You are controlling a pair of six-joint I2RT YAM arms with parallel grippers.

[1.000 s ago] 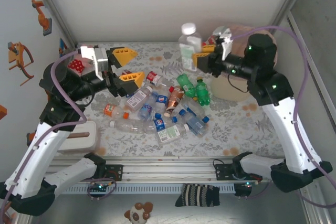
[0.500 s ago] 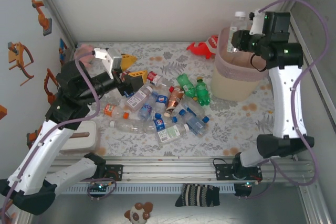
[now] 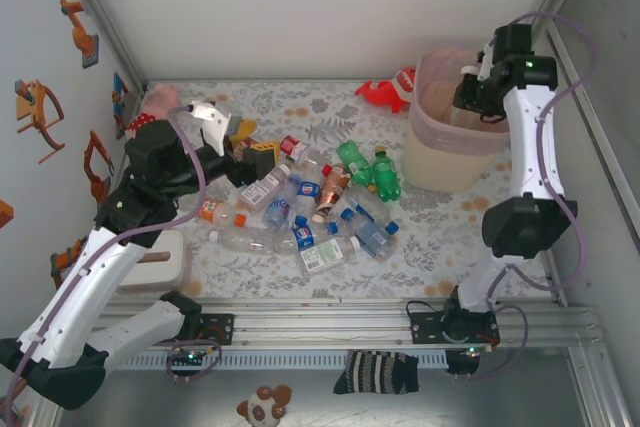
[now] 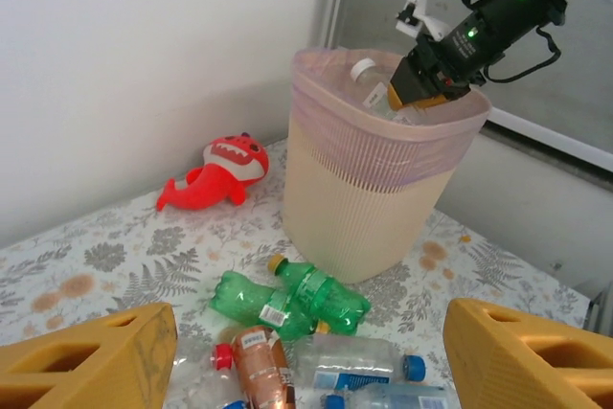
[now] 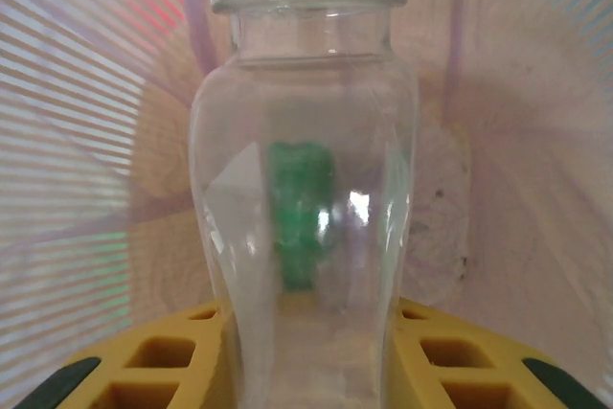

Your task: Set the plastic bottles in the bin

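Observation:
My right gripper point(image 3: 470, 97) is shut on a big clear bottle with a white cap point(image 5: 305, 189), holding it neck-up inside the mouth of the bin point(image 3: 440, 162). The left wrist view shows that bottle point(image 4: 362, 71) poking into the pink-lined bin point(image 4: 364, 198) below the right gripper point(image 4: 421, 93). A green bottle point(image 5: 302, 208) lies at the bin's bottom. Several bottles point(image 3: 310, 209) lie in a pile mid-table, among them two green ones point(image 3: 368, 169) point(image 4: 297, 296) close to the bin. My left gripper point(image 3: 252, 142) point(image 4: 311, 371) hangs open over the pile's left end, holding nothing.
A red toy point(image 3: 385, 90) point(image 4: 213, 171) lies at the back, left of the bin. A pink plush point(image 3: 155, 99) sits in the far left corner. A white block point(image 3: 165, 259) rests near the front left edge. Walls close in the table on three sides.
The right arm swung the clear bottle from above the table's back middle to the bin and lowered it into the mouth. The left gripper sank lower toward the pile.

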